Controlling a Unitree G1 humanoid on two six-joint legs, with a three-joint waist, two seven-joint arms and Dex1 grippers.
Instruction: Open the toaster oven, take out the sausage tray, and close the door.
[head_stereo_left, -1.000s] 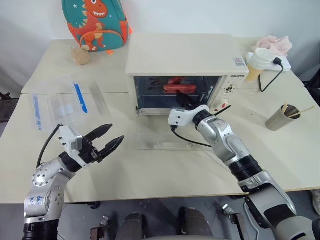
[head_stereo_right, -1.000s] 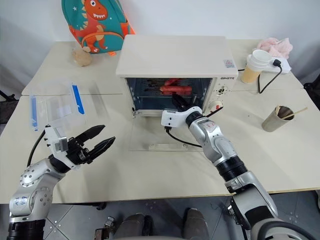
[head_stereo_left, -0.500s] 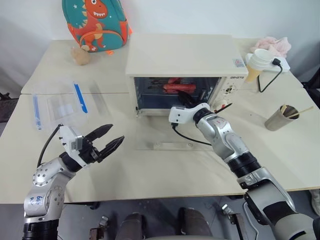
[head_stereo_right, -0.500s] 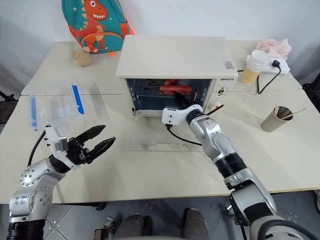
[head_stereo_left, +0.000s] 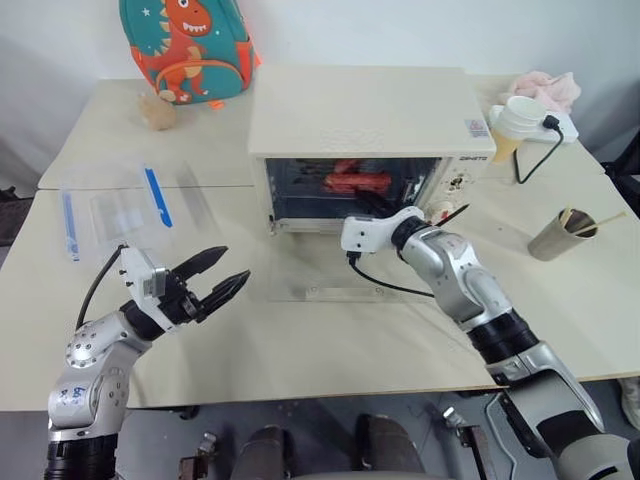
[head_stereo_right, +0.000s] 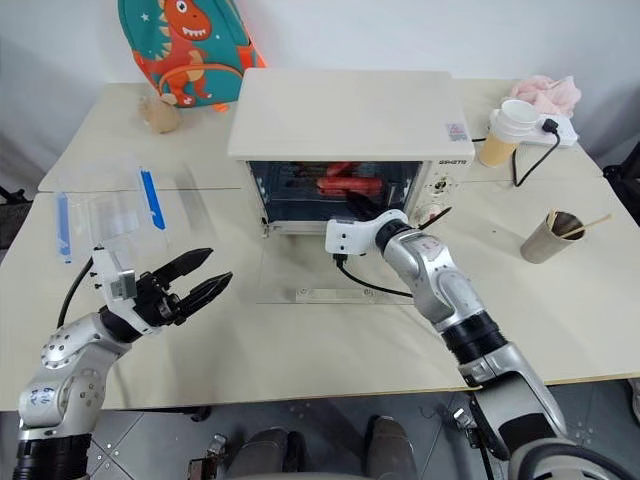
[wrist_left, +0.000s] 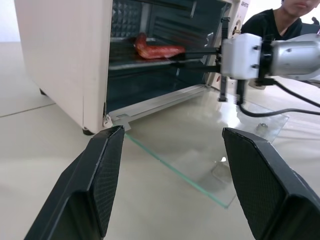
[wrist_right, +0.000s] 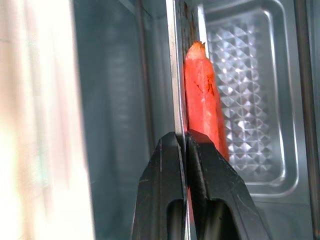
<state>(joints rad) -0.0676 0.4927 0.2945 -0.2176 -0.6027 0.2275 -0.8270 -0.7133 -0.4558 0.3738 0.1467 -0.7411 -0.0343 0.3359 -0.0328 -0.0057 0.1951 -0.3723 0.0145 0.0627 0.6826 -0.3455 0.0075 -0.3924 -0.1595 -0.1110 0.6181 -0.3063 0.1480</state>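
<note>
The cream-white toaster oven (head_stereo_left: 360, 110) stands at mid-table with its glass door (head_stereo_left: 320, 275) folded down flat on the tabletop. Inside it, the sausage tray (wrist_left: 150, 61) rests on a shelf with red sausages (head_stereo_left: 357, 181) on it. My right gripper (head_stereo_left: 368, 205) reaches into the oven mouth. In the right wrist view its fingers (wrist_right: 165, 165) are shut on the tray's thin metal front edge (wrist_right: 176, 75), right beside a sausage (wrist_right: 202, 95). My left gripper (head_stereo_left: 233, 264) hovers open over the table at front left, holding nothing.
A clear plastic box with blue clips (head_stereo_left: 120, 210) lies at the left. A dinosaur backpack (head_stereo_left: 185, 45) and a small plush (head_stereo_left: 158, 110) sit at the back left. A paper cup (head_stereo_left: 515, 125), a pink cloth (head_stereo_left: 545, 88) and a metal cup (head_stereo_left: 560, 237) stand at the right. A person (wrist_left: 280, 20) sits beyond the table.
My right wrist has swung a little at the oven mouth while its fingers stay at the tray's edge. The left arm has kept still. The whole picture has shifted slightly.
</note>
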